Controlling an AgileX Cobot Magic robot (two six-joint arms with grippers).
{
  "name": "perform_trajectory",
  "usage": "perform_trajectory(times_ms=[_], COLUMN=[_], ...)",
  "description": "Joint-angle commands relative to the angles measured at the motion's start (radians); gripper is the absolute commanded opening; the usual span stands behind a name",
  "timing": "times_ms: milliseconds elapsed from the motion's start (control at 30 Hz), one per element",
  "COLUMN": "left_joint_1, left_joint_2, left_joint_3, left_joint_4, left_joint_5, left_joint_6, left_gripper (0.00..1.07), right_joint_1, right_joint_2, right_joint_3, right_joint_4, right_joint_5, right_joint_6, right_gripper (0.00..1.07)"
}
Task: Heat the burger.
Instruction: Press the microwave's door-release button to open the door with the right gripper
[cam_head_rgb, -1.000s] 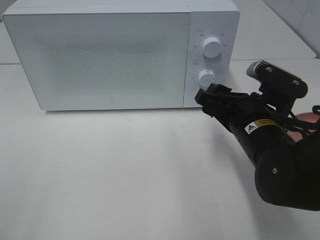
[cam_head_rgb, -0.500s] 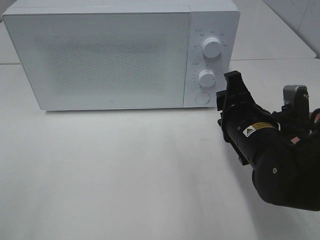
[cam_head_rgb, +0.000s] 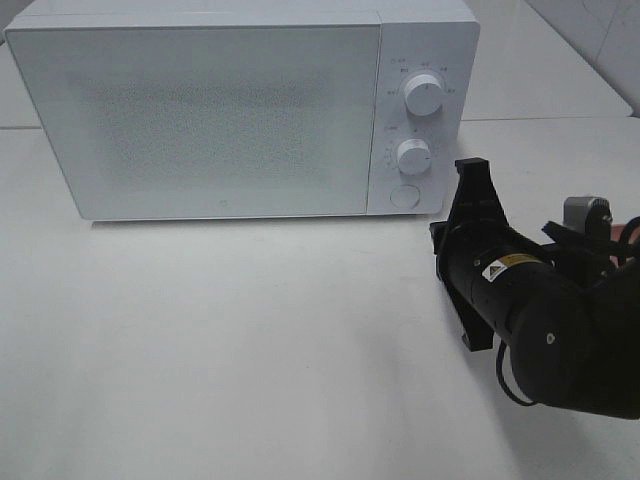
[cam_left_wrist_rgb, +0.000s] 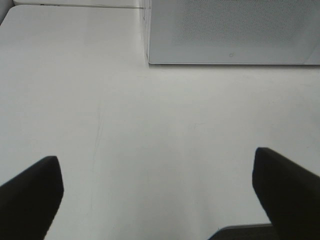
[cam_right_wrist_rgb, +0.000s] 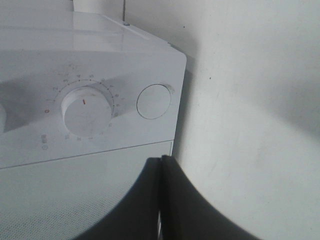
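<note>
though unseen overhead, left fingers (cam_left_wrist_rgb: 31, 196) wide apart

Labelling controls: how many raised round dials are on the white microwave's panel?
2: the upper white round dial near the panel's top; the lower white round dial beneath, above a flat round button.

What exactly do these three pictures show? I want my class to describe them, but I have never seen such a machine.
It is a robot with two arms, each ending in a two-fingered gripper. The overhead picture comes from a camera mounted high: it shows a white table, a white microwave with its door shut, and the black right arm beside its dials. The other two come from cameras on the wrists. The left gripper is open above the table; the right gripper is shut, facing the microwave's lower dial and round button. Neither holds anything. No burger shows.
</note>
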Motion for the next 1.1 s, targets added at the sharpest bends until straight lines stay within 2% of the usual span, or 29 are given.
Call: perform_trajectory(times_ms=[33, 567, 867, 1100], left_joint_1=[-0.003, -0.003, -0.003, -0.003], left_joint_2=[-0.007, -0.007, -0.007, -0.007], left_joint_3=[0.003, 0.003, 0.003, 0.003], left_joint_4=[-0.008, -0.008, -0.008, -0.008], left_joint_5=[-0.005, -0.005, -0.005, -0.005], left_joint_6=[0.002, 0.002, 0.002, 0.002], left_gripper=[0.98, 0.98, 0.98, 0.98], right_joint_1=[-0.041, -0.127, -0.139, -0.186], right_joint_2=[-0.001, 0.152, 0.213, 0.267], right_joint_3=[-0.023, -0.165, -0.259, -0.335], right_joint_4=[-0.014, -0.115, -0.124, -0.141], right_joint_5=[0.024, 0.059, 0.083, 0.117], right_joint_6=[0.007, 0.087, 0.087, 0.085], right_gripper=[0.0, 0.0, 0.0, 0.0])
